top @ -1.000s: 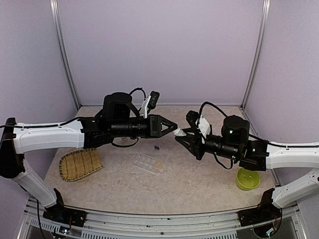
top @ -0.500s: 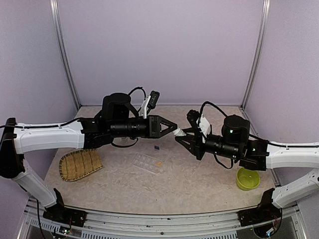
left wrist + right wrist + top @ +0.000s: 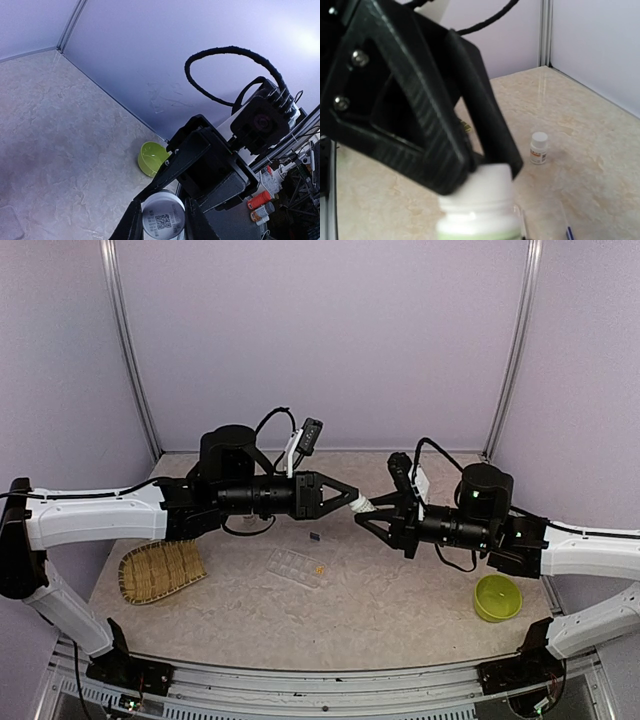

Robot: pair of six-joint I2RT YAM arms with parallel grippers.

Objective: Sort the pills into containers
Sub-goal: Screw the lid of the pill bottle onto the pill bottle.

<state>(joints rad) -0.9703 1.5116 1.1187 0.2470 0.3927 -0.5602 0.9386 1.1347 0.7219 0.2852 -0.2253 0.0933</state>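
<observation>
A white pill bottle (image 3: 361, 507) hangs in mid-air between the two arms. My left gripper (image 3: 352, 502) is shut on its capped end; in the left wrist view the round white end (image 3: 163, 220) with a printed code sits between my fingers (image 3: 131, 222). My right gripper (image 3: 374, 513) is shut on the bottle's body (image 3: 480, 220), which has a green label band. The right fingers are hidden in the right wrist view. The clear compartment container (image 3: 297, 567) lies on the table below, with orange-yellow pills (image 3: 319, 569) in it. A dark speck (image 3: 316, 536) lies just behind it.
A lime-green bowl (image 3: 497, 597) stands at the right, also seen in the left wrist view (image 3: 152, 157). A woven bamboo tray (image 3: 160, 570) lies at the left. A small white bottle (image 3: 538, 147) with an orange label stands upright on the table.
The right arm has shifted a little to the right and up, and the bottle between the grippers moved slightly right with it. Both grips hold.
</observation>
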